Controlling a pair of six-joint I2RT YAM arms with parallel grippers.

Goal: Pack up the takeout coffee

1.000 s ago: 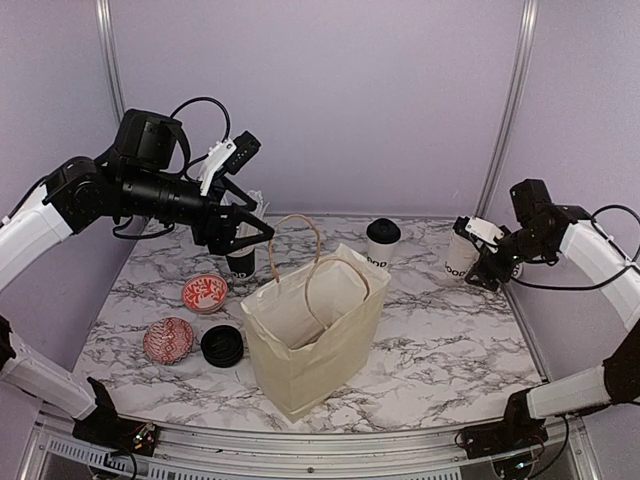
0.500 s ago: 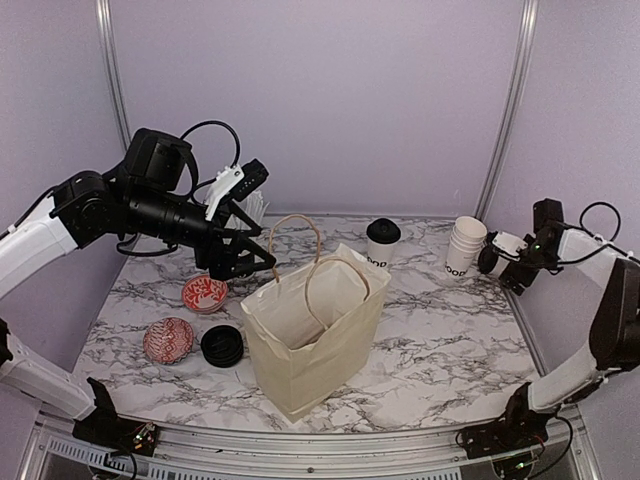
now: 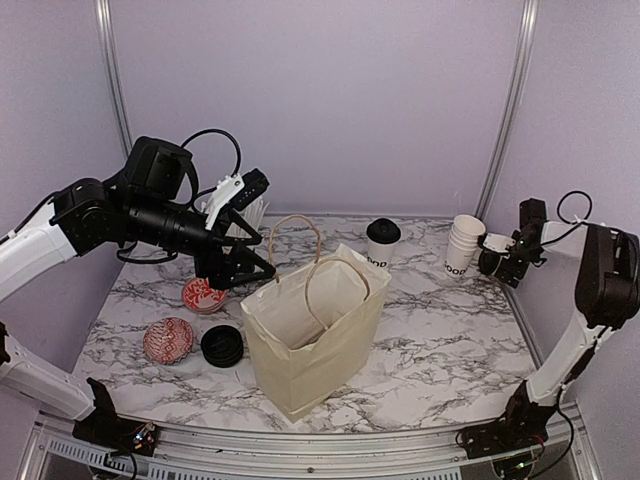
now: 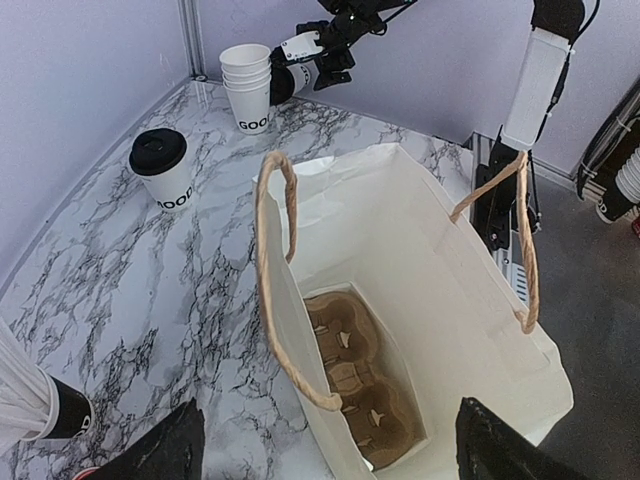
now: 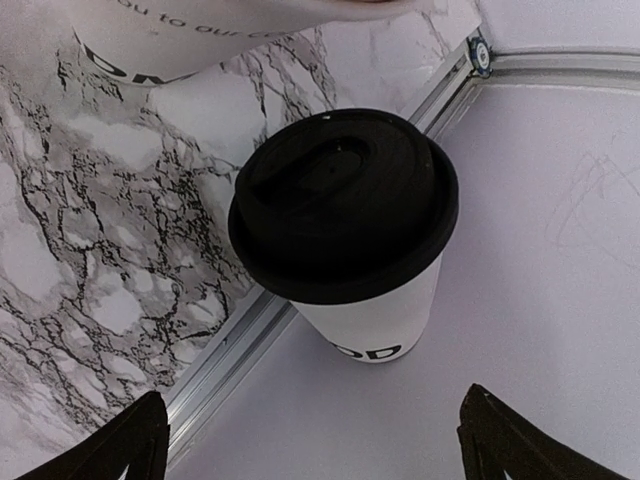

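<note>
One takeout coffee (image 3: 382,240), a white cup with a black lid, stands at the back of the table behind the open paper bag (image 3: 315,335). The right wrist view shows another such cup beyond the fingertips; the left wrist view shows the first one left of the bag (image 4: 420,260). My left gripper (image 3: 240,265) hangs open over the bag's left rim, nothing between its fingers (image 4: 160,455). A brown cardboard cup carrier (image 4: 355,375) lies in the bag's bottom. My right gripper (image 3: 492,262) is open and empty, just right of a stack of lidless white cups (image 3: 463,245).
Two red-patterned bowls (image 3: 203,294) (image 3: 168,340) and a loose black lid (image 3: 222,345) lie left of the bag. A black cup of white sticks (image 4: 40,400) stands behind the left gripper. The side wall is close behind the right arm.
The right gripper has drawn back from the cup stack and its jaws have spread wider; its arm has folded toward the right wall. The left gripper has come down toward the bag's left rim.
</note>
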